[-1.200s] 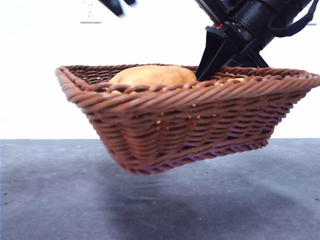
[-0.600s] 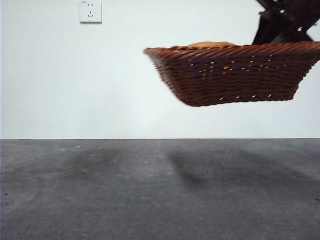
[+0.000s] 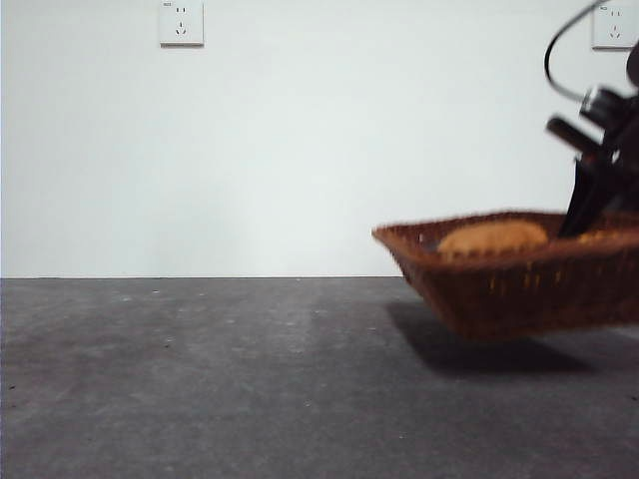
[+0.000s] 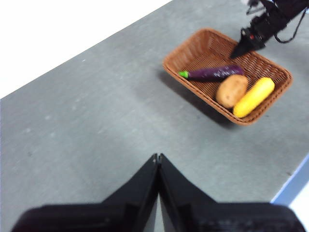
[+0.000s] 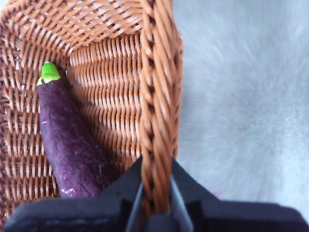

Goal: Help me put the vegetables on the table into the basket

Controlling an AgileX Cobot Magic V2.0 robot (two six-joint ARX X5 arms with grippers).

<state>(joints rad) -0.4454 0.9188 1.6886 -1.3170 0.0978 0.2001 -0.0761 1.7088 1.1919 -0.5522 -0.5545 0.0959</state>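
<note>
Right tool (image 5: pixel 155 193) clenched on basket (image 4: pixel 203 46) rim; left tool (image 4: pixel 158 162) pinched closed, empty. Risk: one-sided grip tilts basket, spilling corn (image 4: pixel 253 96), potato (image 4: pixel 231 91), eggplant (image 4: pixel 212 73) onto surface (image 4: pixel 96 121).

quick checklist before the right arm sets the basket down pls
1. All three vegetables are inside the basket: eggplant, potato, corn cob. Ok.
2. Right gripper has a hold on the rim: jaws closed over the braided edge. Ok.
3. Basket resting on the table: the front view shows it low with a shadow under it, but still in the air. Not yet.
4. Basket level: it looks slightly tilted in the front view. Not ok.
5. Left gripper out of the way: shut, well away from the basket. Ok.
</note>
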